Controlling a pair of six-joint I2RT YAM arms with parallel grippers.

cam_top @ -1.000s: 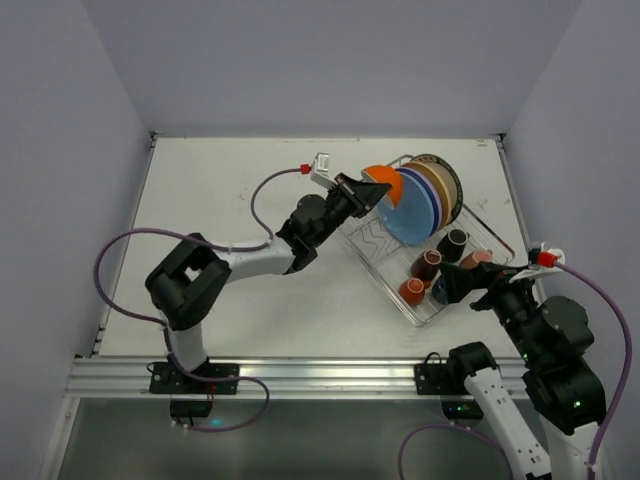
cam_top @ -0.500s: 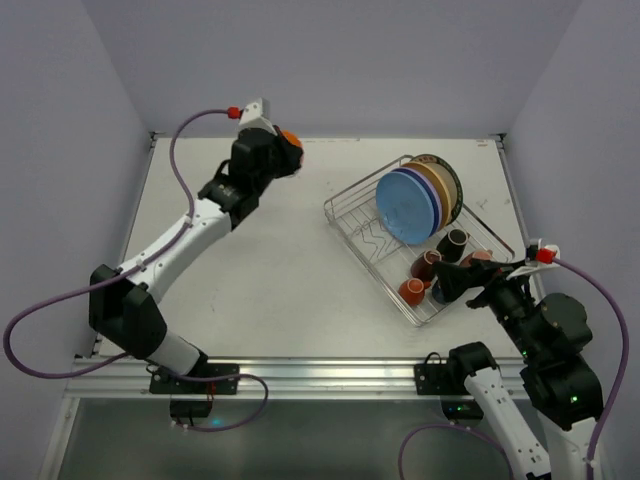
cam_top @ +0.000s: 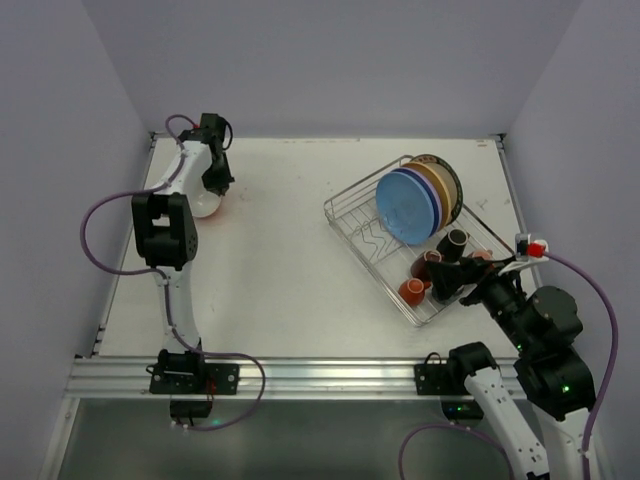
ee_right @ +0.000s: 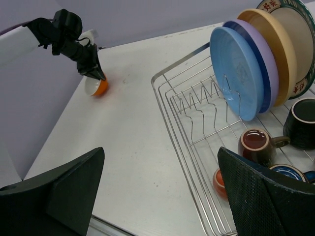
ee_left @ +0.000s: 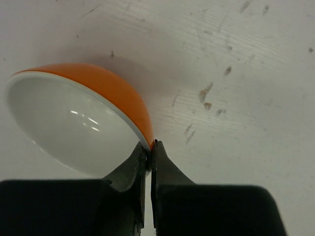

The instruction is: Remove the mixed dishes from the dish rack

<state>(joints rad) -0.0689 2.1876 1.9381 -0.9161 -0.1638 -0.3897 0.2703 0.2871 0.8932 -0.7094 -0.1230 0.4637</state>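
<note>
On the left, we see that the left arm has swung the bowl [cam_top: 204, 204] out of the rack [cam_top: 371, 241] within the last second and carried it to the far left corner of the table [cam_top: 300, 290]. It is well apart from the rack there. The left claw [ee_left: 149, 145] is still clamped on the bowl's rim, one finger inside and one outside. The bowl is tipped on its side, its white inside facing the wrist camera and its orange shell towards the table. It looks to be touching the table or just above it; we cannot tell which. We judge the first dish is all but unloaded, with only the release left.

The bowl is glossy and smooth, with a thin rim, so we expect it to rock upright or slide a little when let go.

In the rack's middle, the zigzag slots nearest the arms now stand bare. Behind them the blue plate [cam_top: 404, 208] leads a row of upright plates: lavender, tan and a patterned one.

On the right, the mugs [cam_top: 428, 264] sit in the rack's near end. The right claw [ee_right: 161, 167] hovers just beside them with its fingers wide apart, holding nothing, and has barely shifted. We think a mug is its likely next pick.
</note>
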